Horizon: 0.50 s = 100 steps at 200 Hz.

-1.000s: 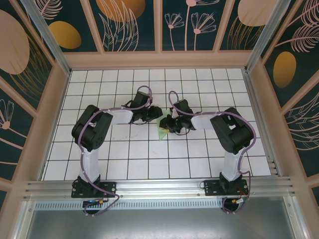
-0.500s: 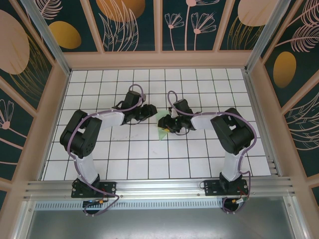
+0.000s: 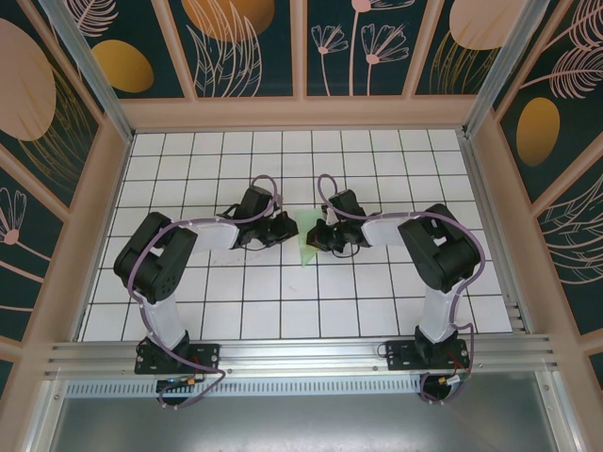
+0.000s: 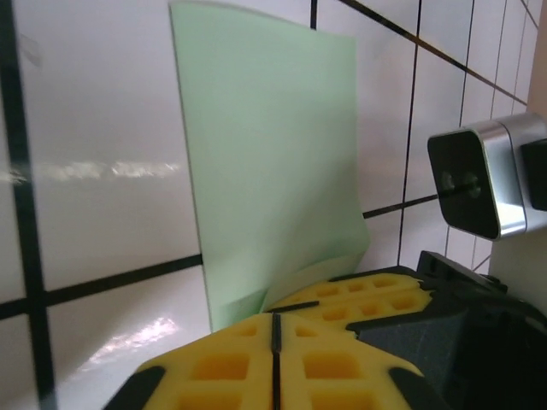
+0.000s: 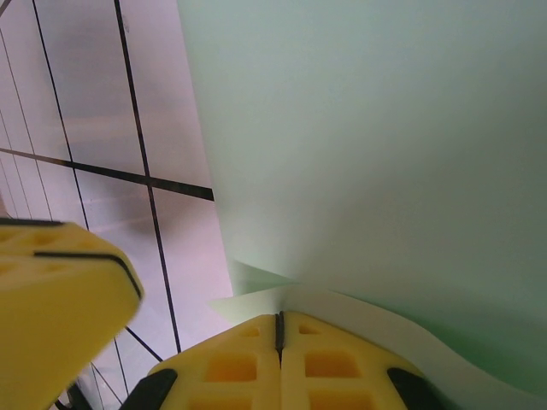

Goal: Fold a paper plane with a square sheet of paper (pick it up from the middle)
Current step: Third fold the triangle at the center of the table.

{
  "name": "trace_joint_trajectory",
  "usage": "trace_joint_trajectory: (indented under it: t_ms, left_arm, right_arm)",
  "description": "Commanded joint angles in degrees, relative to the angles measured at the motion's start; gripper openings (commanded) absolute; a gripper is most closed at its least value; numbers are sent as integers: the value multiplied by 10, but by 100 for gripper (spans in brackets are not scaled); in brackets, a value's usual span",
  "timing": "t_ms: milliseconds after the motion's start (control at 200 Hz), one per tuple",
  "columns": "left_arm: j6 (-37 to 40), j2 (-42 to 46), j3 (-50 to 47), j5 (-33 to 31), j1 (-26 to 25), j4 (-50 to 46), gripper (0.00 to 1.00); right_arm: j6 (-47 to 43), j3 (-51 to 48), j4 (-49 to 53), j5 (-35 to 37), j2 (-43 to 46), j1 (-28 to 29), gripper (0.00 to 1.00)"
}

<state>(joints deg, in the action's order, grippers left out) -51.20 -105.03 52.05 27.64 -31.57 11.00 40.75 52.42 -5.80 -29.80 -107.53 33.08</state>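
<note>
Noting the top view first: a white tiled table with black grid lines [image 3: 283, 311], both arms reaching from the near edge toward its middle. A pale green folded paper [image 3: 306, 250] sits at the table centre. Its near end narrows to a point and its far end is wider.

The left gripper [image 3: 285, 229] is just left of the paper's far part. The right gripper [image 3: 318, 234] is just right of it, and the two tips are close together.

Left wrist view: the left gripper [image 4: 275, 320] has its yellow pads pressed together, the seam a thin dark line. The paper [image 4: 273, 154] runs down to the pad tips, with a small flap curling at its lower right. One of the right gripper's yellow pads [image 4: 367, 295] is just beside.

Right wrist view: the right gripper [image 5: 279, 318] has its pads closed, pinching a pale curled flap of the paper [image 5: 385, 128]. A left gripper pad [image 5: 60, 290] sits at the lower left.
</note>
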Motion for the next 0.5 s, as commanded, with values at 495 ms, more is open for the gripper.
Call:
trace_joint_trajectory:
  t_ms: [495]
  left_arm:
    - [2,-31,4,10,-19,7,0]
  right_arm:
    - [0,-6,45,23,-20,-5,0]
